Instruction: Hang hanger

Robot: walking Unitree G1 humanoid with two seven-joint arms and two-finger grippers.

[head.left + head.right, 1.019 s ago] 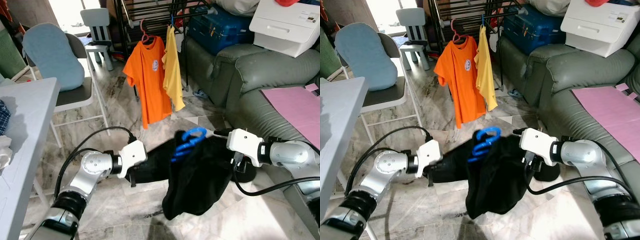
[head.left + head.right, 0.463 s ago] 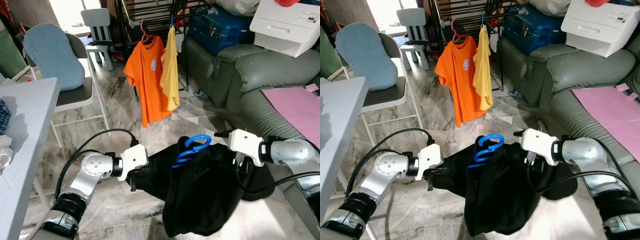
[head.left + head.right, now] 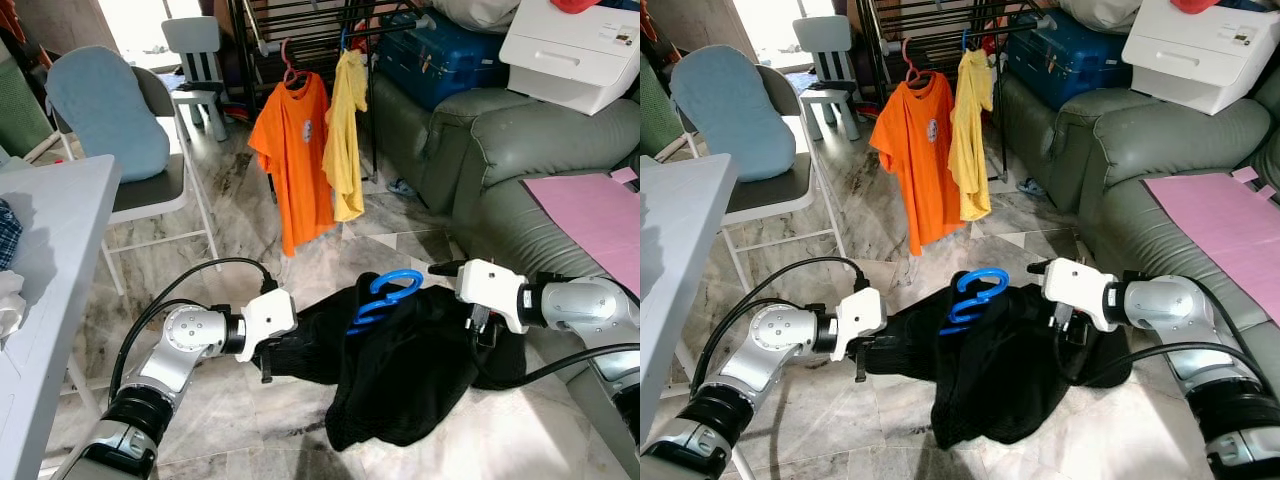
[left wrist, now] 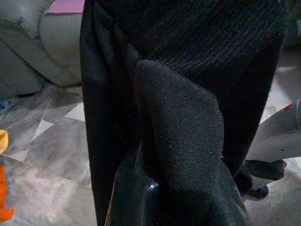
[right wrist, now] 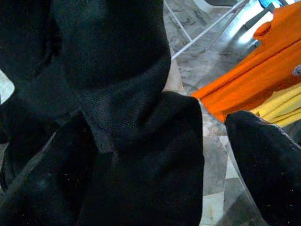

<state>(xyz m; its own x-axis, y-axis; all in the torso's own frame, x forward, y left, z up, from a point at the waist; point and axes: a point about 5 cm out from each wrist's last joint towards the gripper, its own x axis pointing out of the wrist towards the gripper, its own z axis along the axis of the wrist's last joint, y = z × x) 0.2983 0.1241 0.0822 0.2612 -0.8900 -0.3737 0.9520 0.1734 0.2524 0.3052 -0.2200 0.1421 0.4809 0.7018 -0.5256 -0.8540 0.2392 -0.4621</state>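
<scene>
A black garment (image 3: 400, 375) on a blue hanger (image 3: 385, 293) hangs low over the marble floor, stretched between my two arms. My left gripper (image 3: 283, 350) holds one side of it, and in the left wrist view the black cloth (image 4: 178, 141) wraps over the fingers. My right gripper (image 3: 480, 335) holds the other side, with folds of cloth (image 5: 127, 113) between its fingers. The hanger's hook stands up from the collar. The garment's hem hangs clear of the floor.
A black drying rack (image 3: 300, 20) stands ahead, with an orange shirt (image 3: 298, 150) on a pink hanger and a yellow shirt (image 3: 346, 140). A grey-green sofa (image 3: 500, 140) with a pink cloth (image 3: 595, 210) is at right. A folding chair (image 3: 130, 190) and table (image 3: 60, 230) are at left.
The hanger and garment have sunk a little and the cloth still hangs in the air. The yellow shirt on the rack has swung and bunched up.
</scene>
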